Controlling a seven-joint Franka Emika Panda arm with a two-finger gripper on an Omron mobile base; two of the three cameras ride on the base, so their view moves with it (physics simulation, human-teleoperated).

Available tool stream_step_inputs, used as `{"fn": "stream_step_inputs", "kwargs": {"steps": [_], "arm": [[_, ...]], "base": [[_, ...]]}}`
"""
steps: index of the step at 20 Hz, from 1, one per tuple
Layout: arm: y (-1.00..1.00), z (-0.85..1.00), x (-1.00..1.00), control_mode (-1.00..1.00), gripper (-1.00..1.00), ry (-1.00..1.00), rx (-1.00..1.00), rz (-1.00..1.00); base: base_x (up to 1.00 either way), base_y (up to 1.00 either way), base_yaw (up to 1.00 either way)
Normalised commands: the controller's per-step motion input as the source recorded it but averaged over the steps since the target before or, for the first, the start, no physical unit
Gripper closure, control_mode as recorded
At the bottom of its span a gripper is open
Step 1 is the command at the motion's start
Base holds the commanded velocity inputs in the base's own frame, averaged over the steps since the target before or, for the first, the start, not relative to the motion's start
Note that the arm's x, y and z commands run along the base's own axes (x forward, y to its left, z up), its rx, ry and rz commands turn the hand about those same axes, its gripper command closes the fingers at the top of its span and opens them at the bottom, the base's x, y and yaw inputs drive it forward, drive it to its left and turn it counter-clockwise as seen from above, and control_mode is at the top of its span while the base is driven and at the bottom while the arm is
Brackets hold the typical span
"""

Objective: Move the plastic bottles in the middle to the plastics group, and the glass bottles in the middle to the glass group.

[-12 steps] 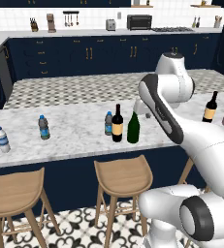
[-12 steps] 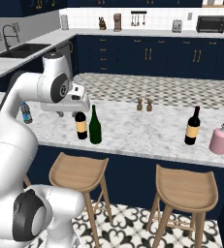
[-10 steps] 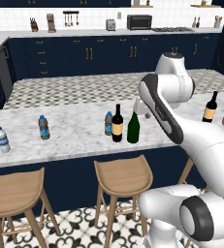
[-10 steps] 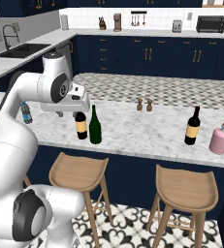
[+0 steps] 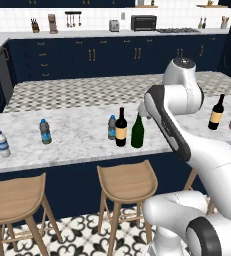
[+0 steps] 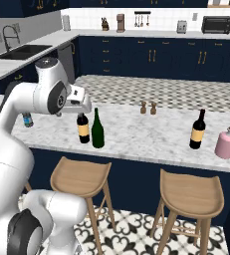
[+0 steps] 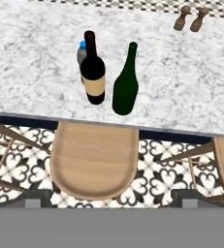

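Gripper (image 7: 111, 202): jaws spread wide, nothing held; positioned above the counter edge, over a wooden stool (image 7: 93, 160).
Dark labelled wine bottle (image 7: 93, 72): upright mid-counter, just beside the green bottle (image 7: 125, 83).
Small blue-capped water bottle (image 5: 112, 127): upright, close behind the dark bottle.
Plastics group: two water bottles (image 5: 45, 131) (image 5: 3, 144) located far left.
Glass group: wine bottle (image 6: 198, 130) located right, beside a pink bottle (image 6: 226, 143).
Marble counter (image 5: 77, 137): all bottles supported.

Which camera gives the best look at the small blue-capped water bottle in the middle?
The left base view: the small water bottle stands clear left of the dark wine bottle. In the hand view it peeks from behind that bottle; the right base view hides it.
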Motion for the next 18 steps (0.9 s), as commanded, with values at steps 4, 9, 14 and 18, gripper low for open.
{"fn": "stream_step_inputs", "kwargs": {"steps": [4,9,14,18], "arm": [[0.0,0.0,0.12,-1.0,-1.0,-0.16,0.0,-0.03],[0.0,0.02,0.42,-1.0,-1.0,-0.03,0.0,0.0],[-0.02,0.0,0.57,-1.0,-1.0,0.02,0.0,0.0],[-0.11,-0.02,0.57,-1.0,-1.0,0.01,0.0,0.0]], "base": [[0.0,0.0,0.0],[0.0,0.0,0.0],[0.0,0.0,0.0],[0.0,0.0,0.0]]}}
